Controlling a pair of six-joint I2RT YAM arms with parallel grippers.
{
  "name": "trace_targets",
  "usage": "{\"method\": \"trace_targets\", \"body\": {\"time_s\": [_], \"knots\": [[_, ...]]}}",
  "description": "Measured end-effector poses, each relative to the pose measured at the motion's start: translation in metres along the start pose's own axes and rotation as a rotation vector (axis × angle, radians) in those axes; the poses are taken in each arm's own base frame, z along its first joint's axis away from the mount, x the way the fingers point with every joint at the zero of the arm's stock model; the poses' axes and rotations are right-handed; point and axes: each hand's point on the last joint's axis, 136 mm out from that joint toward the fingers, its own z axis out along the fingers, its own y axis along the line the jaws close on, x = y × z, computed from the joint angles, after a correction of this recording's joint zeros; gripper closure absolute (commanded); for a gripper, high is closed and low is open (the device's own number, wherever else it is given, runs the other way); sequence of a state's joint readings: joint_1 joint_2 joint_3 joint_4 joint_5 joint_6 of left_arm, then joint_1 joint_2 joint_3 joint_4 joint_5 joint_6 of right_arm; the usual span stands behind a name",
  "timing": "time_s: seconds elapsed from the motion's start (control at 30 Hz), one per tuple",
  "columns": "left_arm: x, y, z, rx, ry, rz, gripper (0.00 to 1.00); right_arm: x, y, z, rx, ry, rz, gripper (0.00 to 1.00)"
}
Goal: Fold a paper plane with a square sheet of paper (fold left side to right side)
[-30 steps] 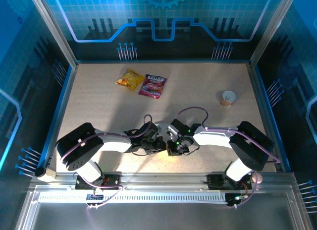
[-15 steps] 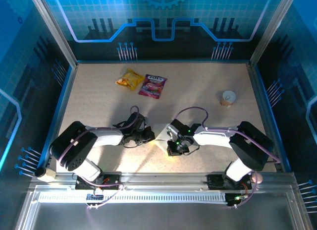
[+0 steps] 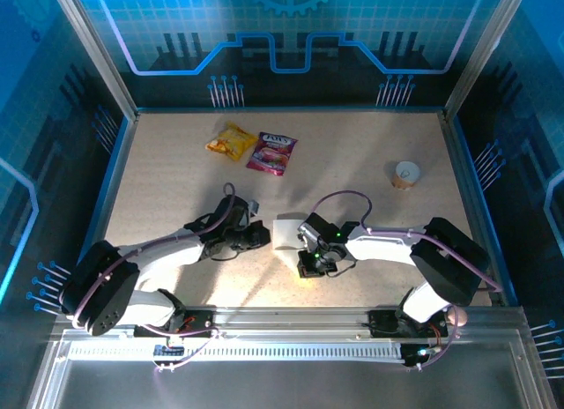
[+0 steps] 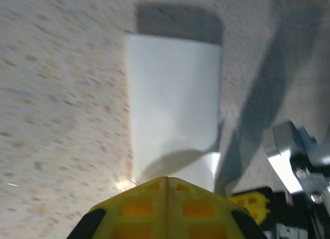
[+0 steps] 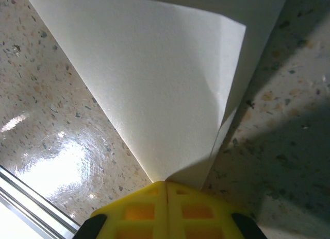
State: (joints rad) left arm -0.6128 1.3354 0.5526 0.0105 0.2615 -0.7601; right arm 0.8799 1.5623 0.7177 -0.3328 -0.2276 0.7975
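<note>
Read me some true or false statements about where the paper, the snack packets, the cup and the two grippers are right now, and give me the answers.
1. The paper lies between the left gripper and the right gripper. True.
2. Both grippers are wide open. False: both are shut, the right one on a corner of the paper.
3. The yellow snack packet and the pink snack packet rest on the paper. False: they lie side by side toward the far side of the table, apart from the paper.
4. The cup stands off to the right, clear of the paper. True.
</note>
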Motion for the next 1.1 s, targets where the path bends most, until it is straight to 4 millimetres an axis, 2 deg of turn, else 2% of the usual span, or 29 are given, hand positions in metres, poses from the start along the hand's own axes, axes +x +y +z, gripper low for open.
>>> {"method": "trace_targets", "body": {"time_s": [0.13, 0.27, 0.43, 0.67, 0.87, 1.0, 1.1], "knots": [[0.027, -0.011, 0.016, 0.012, 0.076, 0.039, 1.00, 0.000, 0.000, 0.000, -0.001, -0.006, -0.005, 1.00], [0.040, -0.003, 0.034, -0.018, 0.128, 0.032, 1.00, 0.000, 0.000, 0.000, -0.001, -0.006, -0.005, 1.00], [0.037, -0.005, 0.046, -0.034, 0.140, 0.032, 1.00, 0.000, 0.000, 0.000, -0.001, -0.006, -0.005, 1.00], [0.038, 0.003, 0.051, -0.067, 0.131, 0.032, 1.00, 0.000, 0.001, 0.000, -0.001, -0.005, -0.005, 1.00], [0.037, 0.003, 0.053, -0.068, 0.121, 0.040, 1.00, -0.001, 0.002, -0.002, 0.004, -0.006, -0.004, 1.00], [0.037, 0.002, 0.054, -0.066, 0.119, 0.042, 1.00, -0.002, 0.003, -0.007, 0.001, -0.014, -0.006, 1.00], [0.037, 0.002, 0.054, -0.068, 0.118, 0.035, 1.00, -0.006, 0.011, -0.015, -0.030, -0.043, -0.014, 1.00]]}}
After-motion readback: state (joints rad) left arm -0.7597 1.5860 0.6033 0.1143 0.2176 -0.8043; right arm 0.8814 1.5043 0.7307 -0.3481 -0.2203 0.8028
